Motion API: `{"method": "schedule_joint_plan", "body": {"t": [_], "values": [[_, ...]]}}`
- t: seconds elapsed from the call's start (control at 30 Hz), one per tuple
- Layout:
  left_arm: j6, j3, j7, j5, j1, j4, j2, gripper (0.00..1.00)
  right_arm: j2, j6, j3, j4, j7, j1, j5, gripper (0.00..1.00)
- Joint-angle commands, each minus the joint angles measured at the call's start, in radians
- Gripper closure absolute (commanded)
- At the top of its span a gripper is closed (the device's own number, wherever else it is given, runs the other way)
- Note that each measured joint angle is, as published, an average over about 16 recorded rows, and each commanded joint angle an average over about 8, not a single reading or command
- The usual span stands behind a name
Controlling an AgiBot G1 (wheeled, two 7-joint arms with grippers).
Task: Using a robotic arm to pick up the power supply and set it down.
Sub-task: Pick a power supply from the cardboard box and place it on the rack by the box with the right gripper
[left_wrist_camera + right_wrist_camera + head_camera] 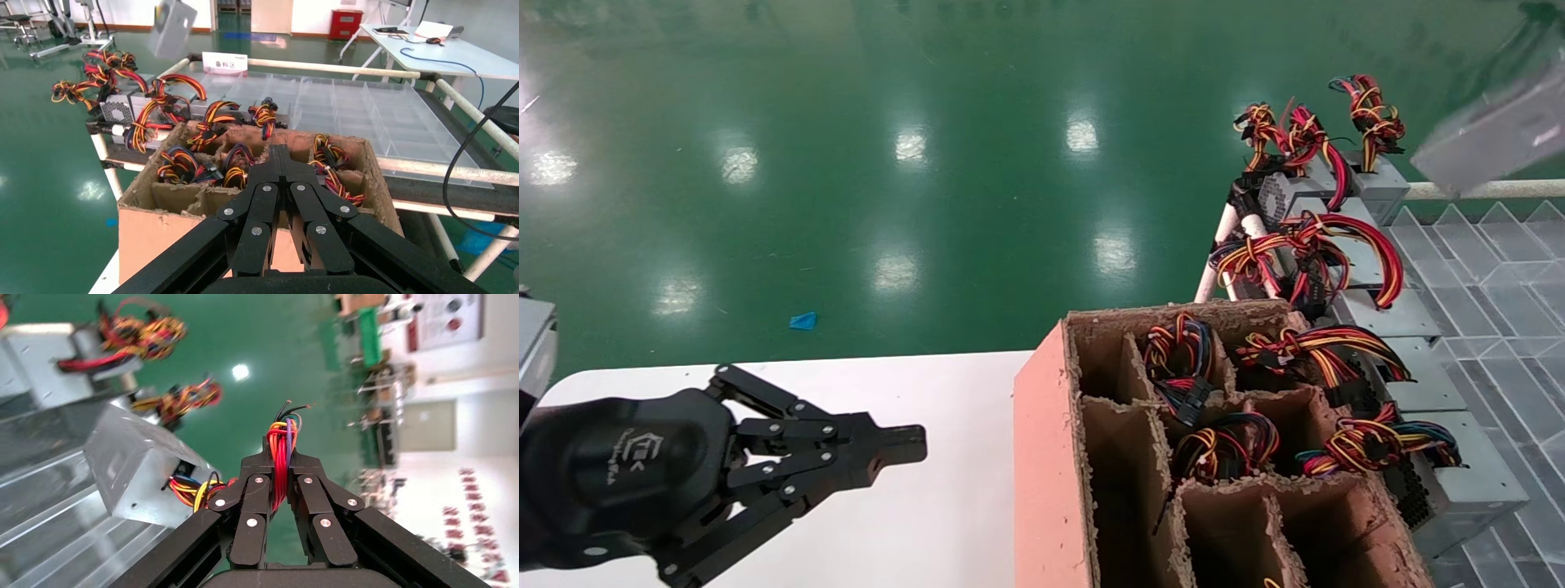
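Your right gripper (280, 471) is clamped on the wire bundle (281, 454) of a power supply (138, 468), whose grey box hangs beside the fingers at centre left of the right wrist view. In the head view that same box appears blurred at the upper right corner (1495, 135), above the white rail (1483, 189). Your left gripper (903, 445) sits at lower left of the head view over the white table (911, 523), its fingers pressed together on nothing. The cardboard box (1042, 457) at lower centre is split by dividers into cells; several hold wired units (1201, 363), while the nearest cells look bare. To its right, the clear compartment tray (1500, 269) carries a row of grey supplies (1459, 482) along its left edge.
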Motion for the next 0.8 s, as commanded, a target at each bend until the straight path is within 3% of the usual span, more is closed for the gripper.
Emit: {"method": "schedule_joint_plan", "body": {"t": [0.03, 0.6, 0.8], "values": [[0.0, 0.0, 0.0, 0.0, 0.0, 0.0, 0.0, 1.0, 0.012, 0.007, -0.004, -0.019, -0.006, -0.018, -0.006, 1.0], [0.0, 0.0, 0.0, 0.0, 0.0, 0.0, 0.0, 1.0, -0.023, -0.001, 0.034, -0.037, -0.072, -0.211, 0.048, 1.0], [0.0, 0.0, 0.0, 0.0, 0.0, 0.0, 0.0, 1.0, -0.057, 0.032, 0.063, -0.037, -0.082, -0.272, 0.089, 1.0]]}}
